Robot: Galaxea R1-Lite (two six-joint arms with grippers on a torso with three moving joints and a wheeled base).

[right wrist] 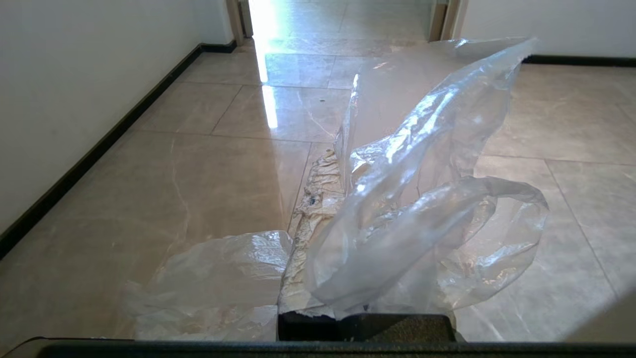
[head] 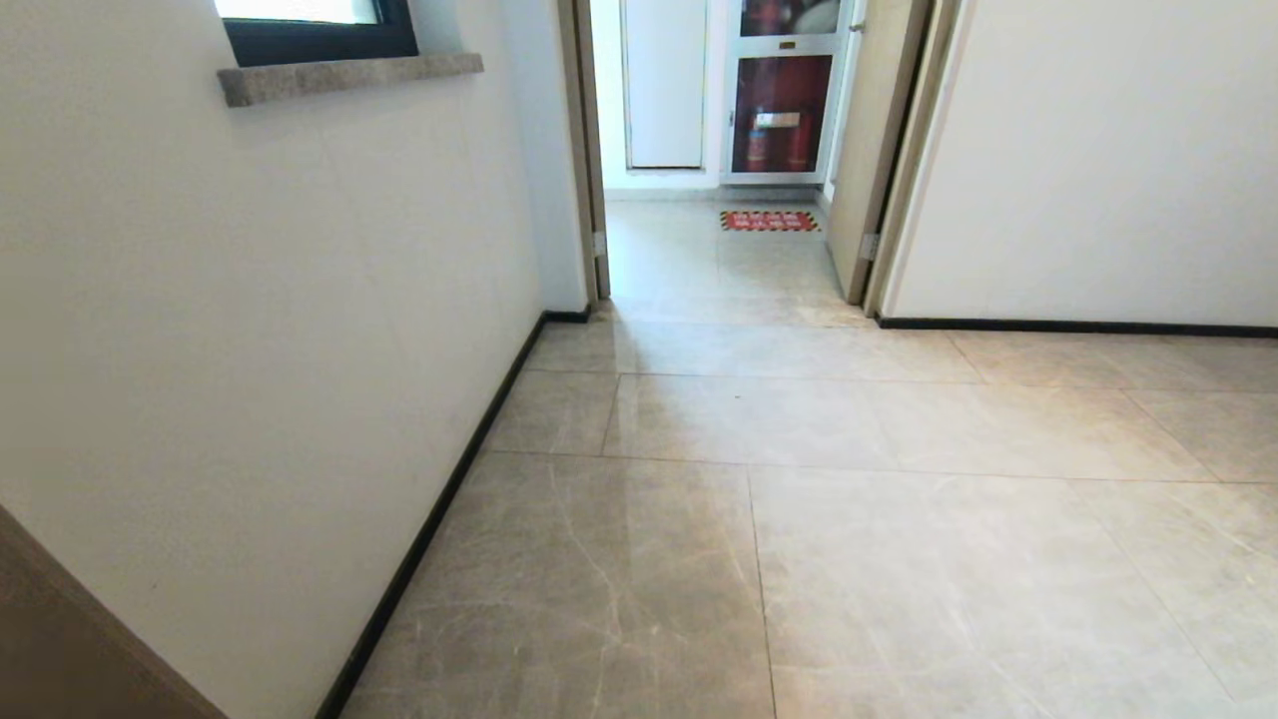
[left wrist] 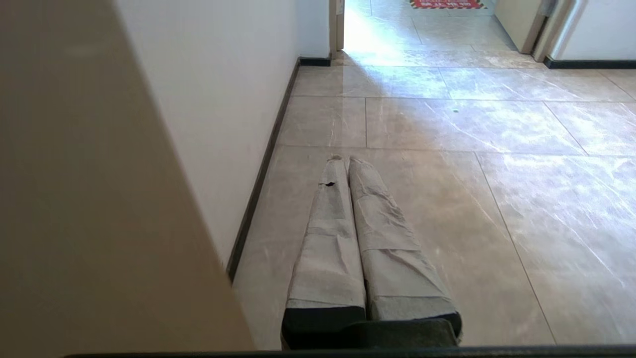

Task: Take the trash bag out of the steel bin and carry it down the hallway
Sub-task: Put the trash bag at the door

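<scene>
Trash bag (right wrist: 412, 214), clear and crinkled, sits clenched in the right pincer (right wrist: 323, 223), whose wrapped fingers (right wrist: 318, 199) are pressed together on the plastic. Loose folds billow up and over the fingers, and more film sags beside them toward the floor. No waste can be made out through it from here. The steel bin is in no view, so the removal looks done and the carrying is the step in hand.

The left pincer (left wrist: 343, 164) holds nothing; its wrapped fingers (left wrist: 328, 238) lie tight together, low over the tiles and just beside the wall (left wrist: 218, 114) with its dark baseboard (left wrist: 263, 169).

Taking the open doorway (head: 719, 150) as the mark: the hallway (head: 799, 499) floor of grey-beige marbled tiles runs from the robot straight toward it. A window sill (head: 349, 78) juts from the wall nearer than the doorway, on its left. A wood-coloured door (head: 874, 150) stands ajar at the doorway's right edge. Beyond the doorway lies a red floor mat (head: 769, 221), and behind that a cabinet (head: 784, 110) with red items inside.

To carry well, I judge the clamp should not slacken, since thin film slips easily. The base ought to steer for the middle of the doorway, away from the wall. Smooth driving would keep the hanging folds from snagging the door.
</scene>
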